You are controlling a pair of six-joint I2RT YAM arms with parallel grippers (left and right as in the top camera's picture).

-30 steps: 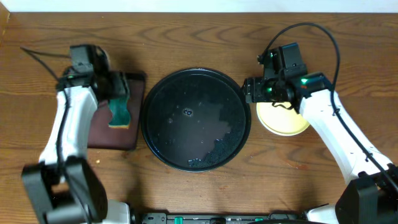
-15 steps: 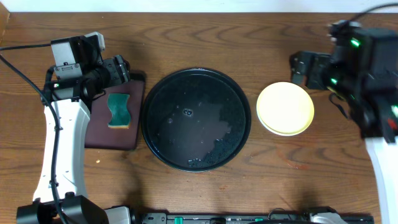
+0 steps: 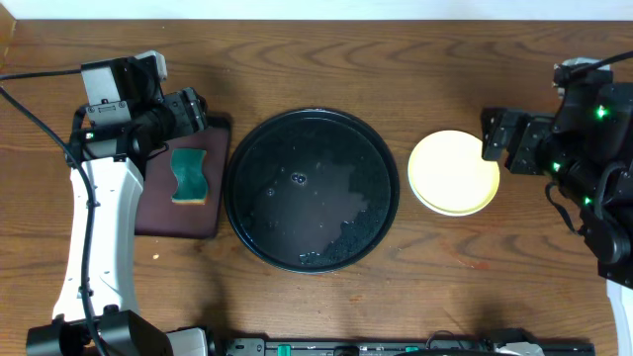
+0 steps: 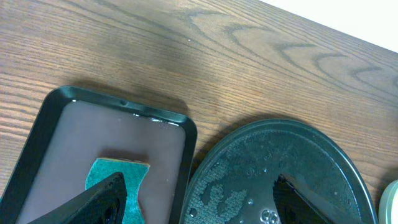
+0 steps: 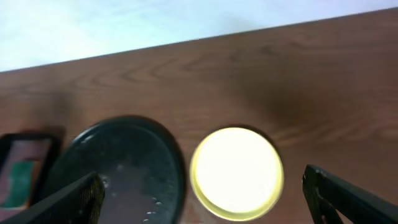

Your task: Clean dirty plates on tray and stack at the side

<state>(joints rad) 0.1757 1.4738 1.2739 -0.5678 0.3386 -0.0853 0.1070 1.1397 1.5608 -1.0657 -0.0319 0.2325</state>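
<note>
The large round black tray (image 3: 312, 190) lies in the middle of the table, wet with drops and foam, with no plate on it. A pale yellow plate (image 3: 454, 172) lies on the wood tabletop (image 3: 396, 59) to its right. No aqua plate can be made out. My right gripper (image 3: 506, 138) is open and empty, raised beside the plate's right edge. In the right wrist view the plate (image 5: 236, 171) shows between the open jaws (image 5: 202, 200), with the tray (image 5: 124, 155) to its left. My left gripper (image 3: 191, 111) is open and empty, raised near the top edge of the small brown tray.
A green sponge (image 3: 188, 174) lies on a small rectangular dark brown tray (image 3: 158, 213) left of the black tray. In the left wrist view the sponge (image 4: 118, 171), the brown tray (image 4: 81, 124) and the black tray (image 4: 311, 162) show. Cables hang near both arms.
My right gripper has drawn back from over the yellow plate to the right, empty. My left gripper lifted off the sponge a second ago and has stayed still since.
</note>
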